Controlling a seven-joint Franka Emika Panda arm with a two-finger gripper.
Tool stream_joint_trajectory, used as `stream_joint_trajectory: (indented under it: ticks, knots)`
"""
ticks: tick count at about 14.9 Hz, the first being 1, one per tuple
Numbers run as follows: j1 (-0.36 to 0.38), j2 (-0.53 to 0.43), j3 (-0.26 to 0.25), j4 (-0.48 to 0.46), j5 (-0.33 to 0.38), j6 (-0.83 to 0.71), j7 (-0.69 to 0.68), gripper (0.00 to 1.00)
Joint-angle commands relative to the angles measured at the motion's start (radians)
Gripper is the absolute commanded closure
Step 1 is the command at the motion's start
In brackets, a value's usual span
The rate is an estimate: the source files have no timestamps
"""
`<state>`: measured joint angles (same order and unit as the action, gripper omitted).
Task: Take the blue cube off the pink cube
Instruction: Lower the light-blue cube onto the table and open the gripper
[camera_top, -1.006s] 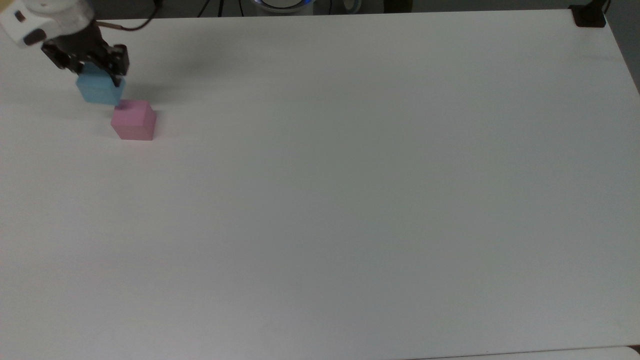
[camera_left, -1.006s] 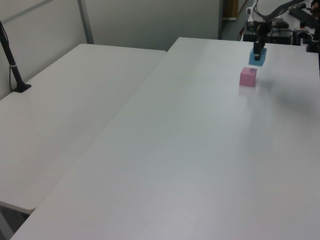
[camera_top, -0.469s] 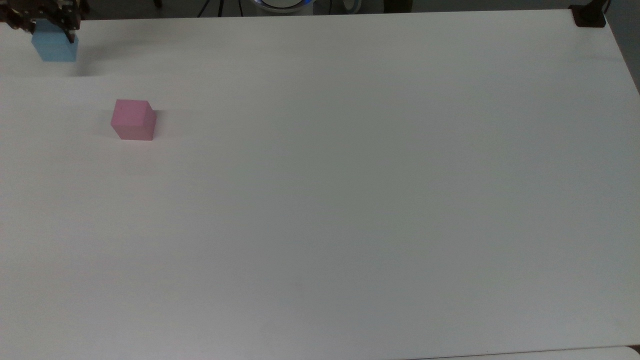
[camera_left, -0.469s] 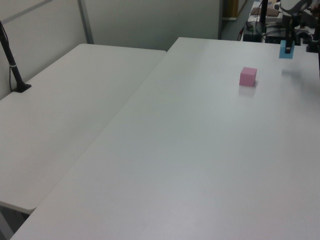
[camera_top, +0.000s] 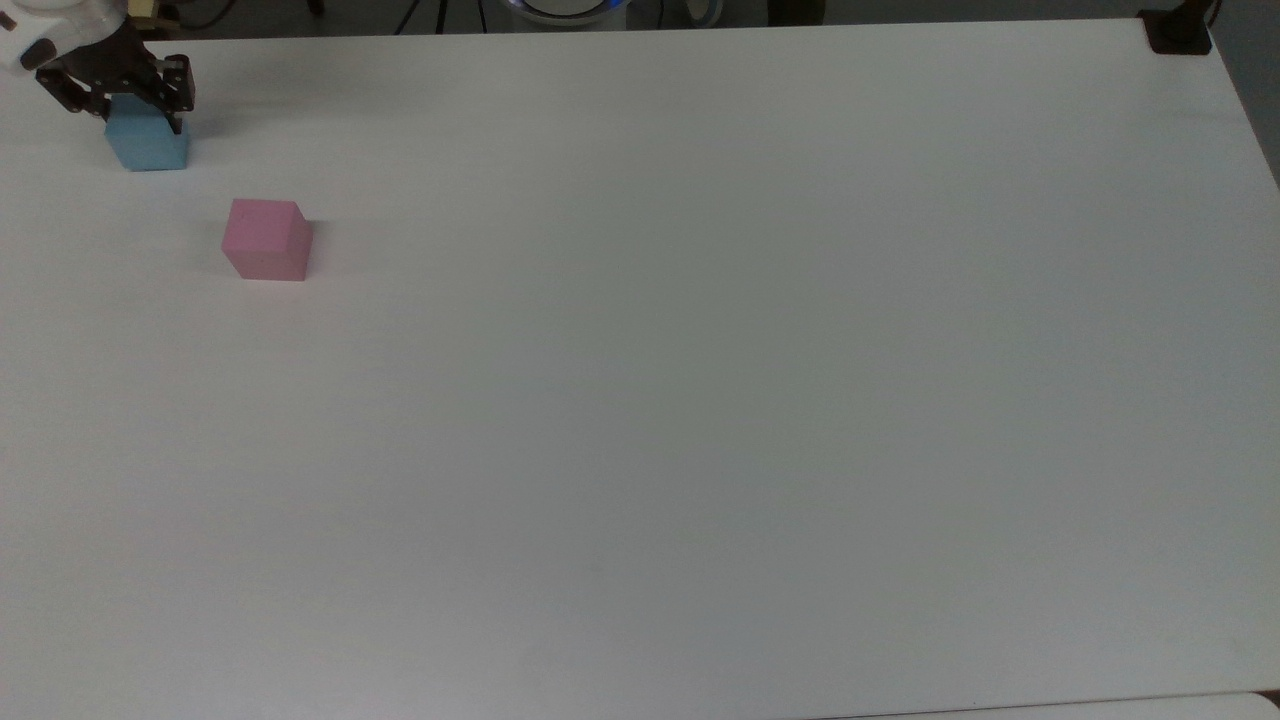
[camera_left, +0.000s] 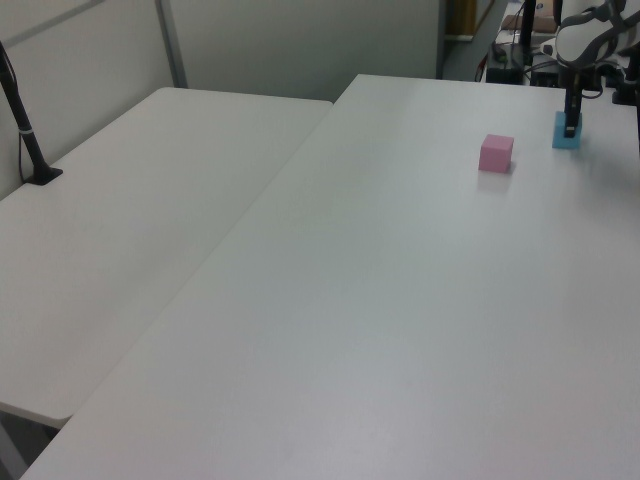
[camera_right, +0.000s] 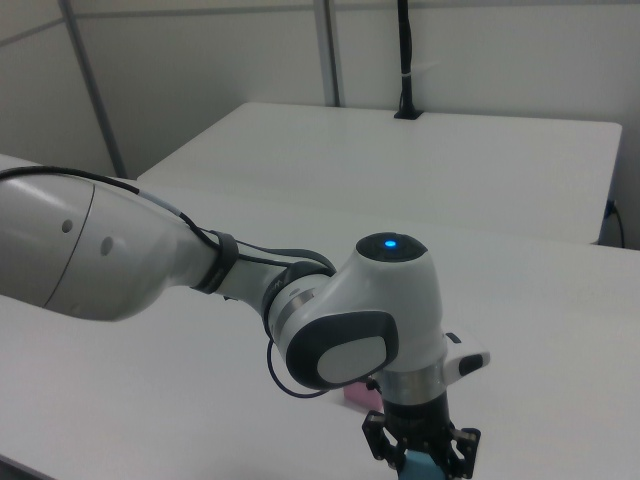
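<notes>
The white arm (camera_right: 150, 255) is reaching across from the right view's left, its wrist turning straight down. The end effector (camera_top: 140, 112) is pointing downward at the top view's upper left corner, its black fingers (camera_top: 178, 100) closing on either side of the blue cube (camera_top: 148, 146).

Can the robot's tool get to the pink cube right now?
Probably not yet: the tool is shut on the blue cube. The pink cube sits apart with nothing on it.
</notes>
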<state>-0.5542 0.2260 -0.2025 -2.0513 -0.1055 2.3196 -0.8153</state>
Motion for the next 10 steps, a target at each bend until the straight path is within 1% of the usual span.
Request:
stream_joint_trajectory:
  ticks: [1, 3, 4, 5, 7, 8, 10]
  knots:
    - [-0.003, -0.008, 0.003, -0.007, -0.006, 0.014, 0.001, 0.00]
    - [-0.003, -0.011, 0.003, -0.004, 0.001, 0.007, 0.015, 0.00]
    - [-0.003, -0.029, 0.003, 0.005, 0.015, 0.000, 0.025, 0.00]
    - [0.006, -0.063, 0.003, 0.023, 0.036, -0.050, 0.042, 0.00]
    - [0.026, -0.129, 0.005, 0.095, 0.093, -0.228, 0.080, 0.00]
    - [0.048, -0.158, 0.005, 0.138, 0.130, -0.315, 0.111, 0.00]
    - [0.121, -0.226, 0.005, 0.222, 0.156, -0.496, 0.186, 0.00]
